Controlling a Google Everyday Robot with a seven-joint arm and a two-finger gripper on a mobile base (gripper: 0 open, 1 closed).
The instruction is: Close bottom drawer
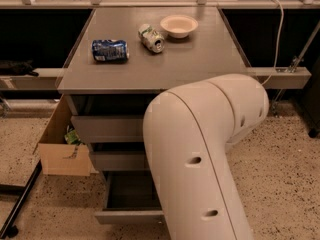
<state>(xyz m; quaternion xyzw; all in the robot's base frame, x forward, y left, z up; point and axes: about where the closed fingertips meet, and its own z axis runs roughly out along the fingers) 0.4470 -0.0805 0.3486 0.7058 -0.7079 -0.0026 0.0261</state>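
The open bottom drawer (129, 216) at 7 o'clock is best pushed squarely inward; the end effector is hidden behind the arm (200, 149), its state unseen.

The bottom drawer (125, 216) is grey and the lowest of three, at lower centre-left of the frame. It stands pulled out, with its narrow flat front panel well forward of the fronts above and its dark interior exposed. Its right portion is hidden behind the robot arm (200, 159). The gripper is concealed by the same arm.
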